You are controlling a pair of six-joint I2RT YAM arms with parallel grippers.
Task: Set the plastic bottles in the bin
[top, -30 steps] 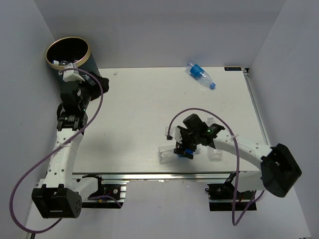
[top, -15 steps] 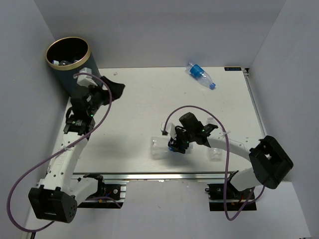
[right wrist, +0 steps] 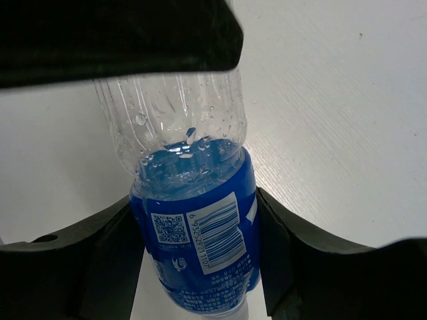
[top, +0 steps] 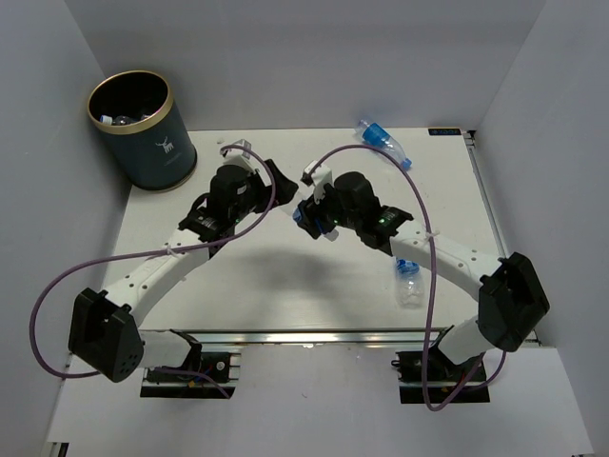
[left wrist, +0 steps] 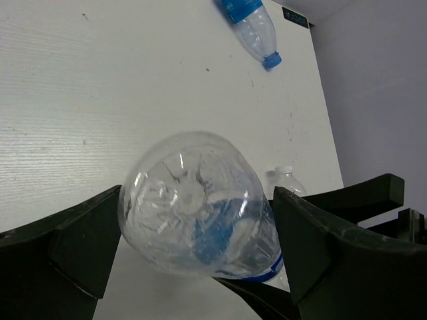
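Near right: clear bottle (top: 408, 286), white cap, lies on table (top: 238, 286), partly under R forearm (top: 447, 262).
R gripper (right wrist: 197, 260): clamped on blue-label bottle (right wrist: 183, 143), fingers on both sides of the label; barcode and QR code face the wrist cam.
Held bottle: off the table at mid-table, base toward L arm; clear upper part with droplets inside; cap not in view.
L gripper (left wrist: 197, 227): spread wide, fingers either side of the held bottle's base; can't tell if they touch it.
In the way: L wrist (top: 233, 190) sits betw. held bottle and bin.
Cables: purple loop (top: 67, 286) on L arm; R arm has one too.
Far edge, right of centre: third bottle (top: 383, 143), blue label and cap, on its side, well apart from both grippers.
Far-left corner: bin (top: 157, 157), teal, tan rim, upright, white logo faces the arms.
Bin contents: clear plastic (top: 121, 119) at the near-left inner wall; count unclear, rest of inside black.
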